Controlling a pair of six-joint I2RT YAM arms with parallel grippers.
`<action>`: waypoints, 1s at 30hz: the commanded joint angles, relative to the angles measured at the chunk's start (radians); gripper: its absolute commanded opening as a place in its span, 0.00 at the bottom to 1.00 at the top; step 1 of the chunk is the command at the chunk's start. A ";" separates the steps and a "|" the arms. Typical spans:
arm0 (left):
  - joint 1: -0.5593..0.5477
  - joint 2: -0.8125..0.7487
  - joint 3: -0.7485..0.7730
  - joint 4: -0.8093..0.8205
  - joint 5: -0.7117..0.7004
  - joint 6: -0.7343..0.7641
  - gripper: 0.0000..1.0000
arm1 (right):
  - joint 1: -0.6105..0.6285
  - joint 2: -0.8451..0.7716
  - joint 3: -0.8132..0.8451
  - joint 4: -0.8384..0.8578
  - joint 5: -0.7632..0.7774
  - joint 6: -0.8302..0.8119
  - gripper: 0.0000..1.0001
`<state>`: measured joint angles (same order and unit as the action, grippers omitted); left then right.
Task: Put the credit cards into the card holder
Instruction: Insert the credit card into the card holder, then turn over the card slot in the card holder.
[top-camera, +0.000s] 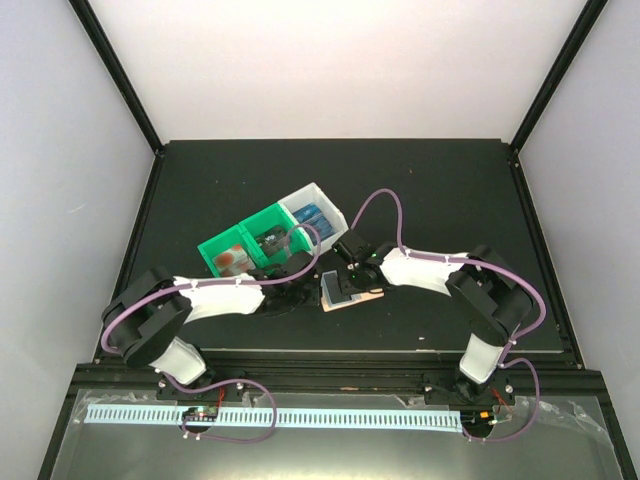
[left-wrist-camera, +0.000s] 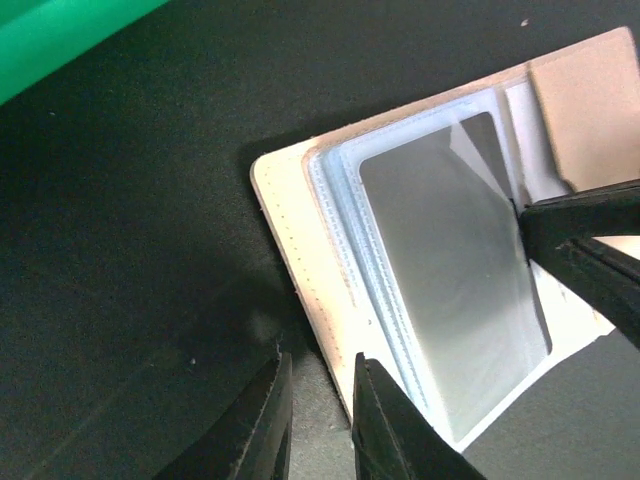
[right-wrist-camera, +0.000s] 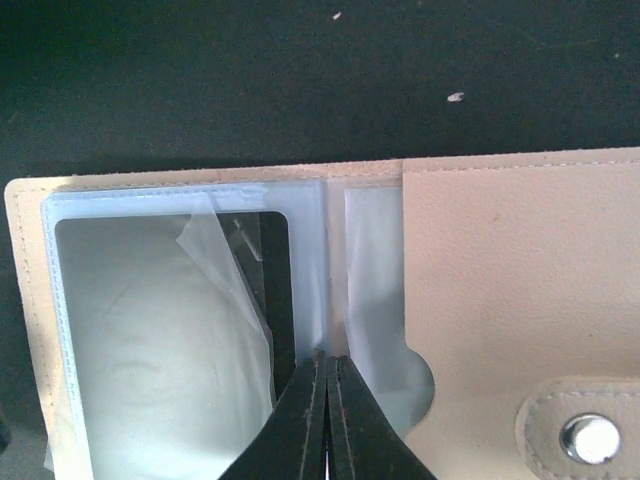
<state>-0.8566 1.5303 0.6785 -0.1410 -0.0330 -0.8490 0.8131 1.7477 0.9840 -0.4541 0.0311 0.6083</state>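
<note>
Table (top-camera: 440, 200) of black matte bears the tan card holder (right-wrist-camera: 500, 260), lying open near its front edge, clear sleeves showing a dark card (left-wrist-camera: 450, 280). Its right side is partly cut off in both wrist views. Right gripper (right-wrist-camera: 325, 420) is pinched closed over the sleeve's edge; left gripper (left-wrist-camera: 320, 420), nearly closed and empty, hovers just beside the holder's edge.

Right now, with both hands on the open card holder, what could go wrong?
1. The right hand is pinched shut at the clear sleeves' spine; a pull could crease or tear the loose plastic flap.
2. The left hand, nearly closed, sits at the card holder edge; a slip could drag it across the table.
</note>
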 joint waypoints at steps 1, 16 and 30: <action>0.015 -0.065 -0.025 0.047 0.022 -0.005 0.22 | -0.002 0.020 -0.014 -0.016 0.013 0.015 0.04; 0.065 -0.023 -0.102 0.320 0.271 -0.165 0.53 | -0.004 0.053 -0.076 0.059 -0.039 0.048 0.02; 0.073 0.034 -0.094 0.336 0.275 -0.172 0.40 | -0.005 0.058 -0.088 0.073 -0.044 0.054 0.01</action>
<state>-0.7910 1.5448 0.5743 0.1650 0.2264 -1.0115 0.8070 1.7370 0.9447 -0.3954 0.0013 0.6510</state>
